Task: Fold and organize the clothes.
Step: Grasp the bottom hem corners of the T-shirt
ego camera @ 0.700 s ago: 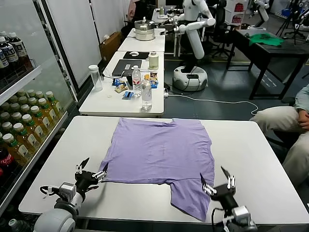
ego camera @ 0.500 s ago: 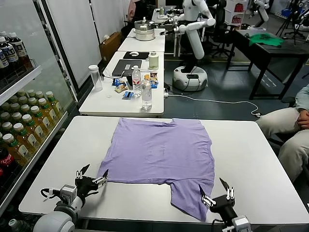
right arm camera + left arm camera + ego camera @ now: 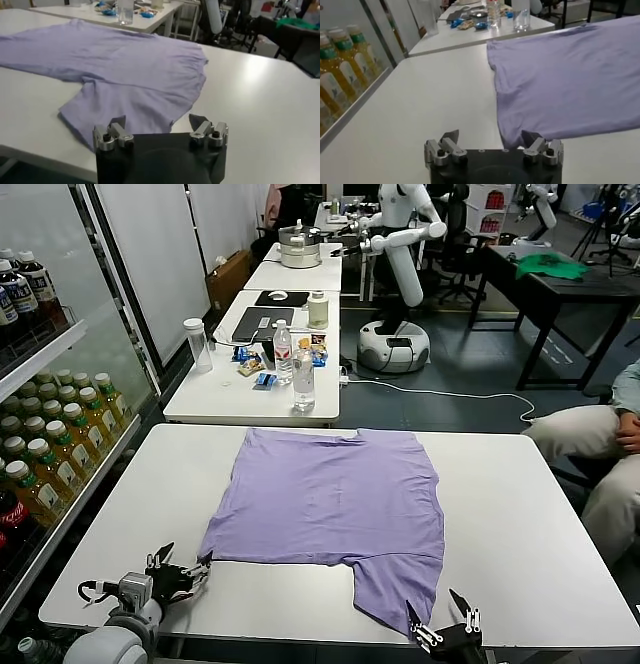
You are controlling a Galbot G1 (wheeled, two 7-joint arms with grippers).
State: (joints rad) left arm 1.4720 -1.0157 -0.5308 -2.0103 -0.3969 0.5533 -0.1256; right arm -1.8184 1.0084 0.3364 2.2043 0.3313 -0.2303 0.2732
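Note:
A lavender T-shirt [image 3: 335,504] lies spread flat, plain side up, on the white table [image 3: 520,514]; one sleeve hangs toward the front edge at the right. My left gripper [image 3: 180,569] is open and empty at the front left, just short of the shirt's near-left corner; the left wrist view shows the shirt [image 3: 570,75] beyond its open fingers [image 3: 451,138]. My right gripper [image 3: 438,624] is open and empty at the front edge, beside the sleeve's tip; the shirt [image 3: 125,70] lies ahead of it in the right wrist view.
A second white table [image 3: 230,389] behind holds bottles [image 3: 303,376], a tumbler and snacks. A shelf of drink bottles [image 3: 40,454] stands on the left. A seated person [image 3: 600,444] is at the right. Another robot [image 3: 400,274] stands far back.
Both grippers have come down closer to the table. The left one is still open by the near-left corner. The shirt lies still.

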